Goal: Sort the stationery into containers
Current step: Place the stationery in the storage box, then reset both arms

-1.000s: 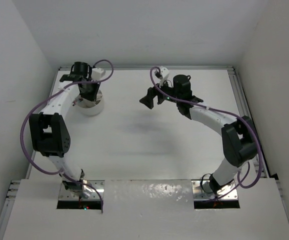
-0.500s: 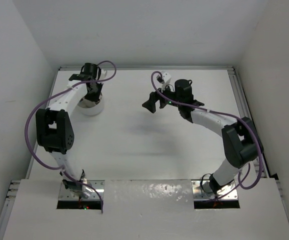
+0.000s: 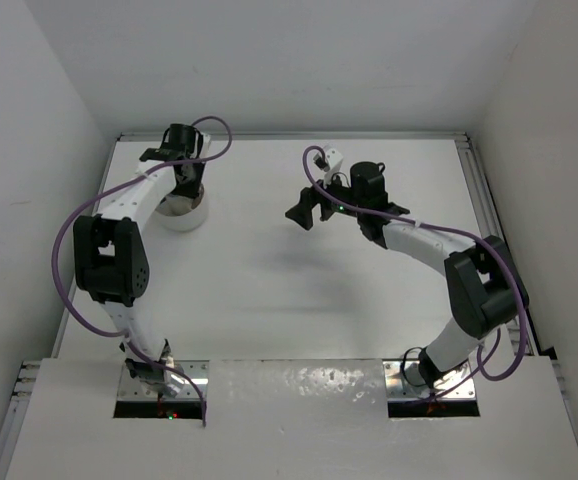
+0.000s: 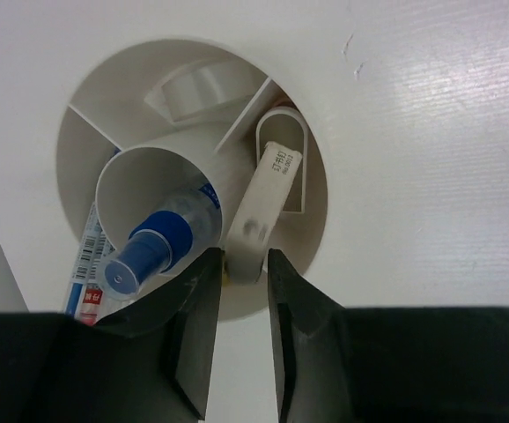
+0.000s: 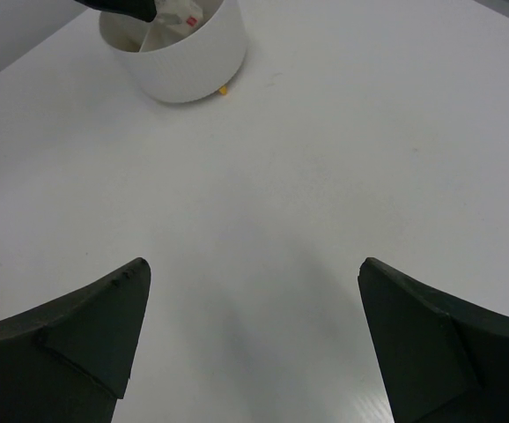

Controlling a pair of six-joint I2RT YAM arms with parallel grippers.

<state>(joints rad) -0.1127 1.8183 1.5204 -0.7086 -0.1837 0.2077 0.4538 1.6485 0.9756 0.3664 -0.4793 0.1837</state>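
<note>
Right tool (image 5: 253, 273) hangs empty, jaws wide apart, over the desk (image 5: 325, 132) well right of the bowl (image 5: 188, 66). At the bowl, the left tool (image 4: 244, 256) has swung in overhead, jaws pinched narrow on the white piece (image 4: 268, 189). That piece leans in a rim compartment beside the blue-capped bottle (image 4: 149, 251). Nearly sorted, I'd say; letting go comes next.

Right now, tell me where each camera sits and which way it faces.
Top external: above and behind the bases, looking down on the table; both arms show, left gripper at the white bowl.
Left wrist: above the bowl, looking into its compartments; own fingers pinch a white labelled piece.
Right wrist: low, facing across the table toward the bowl; right gripper open, fingers at bottom corners.
Shared: all three show the bowl.
</note>
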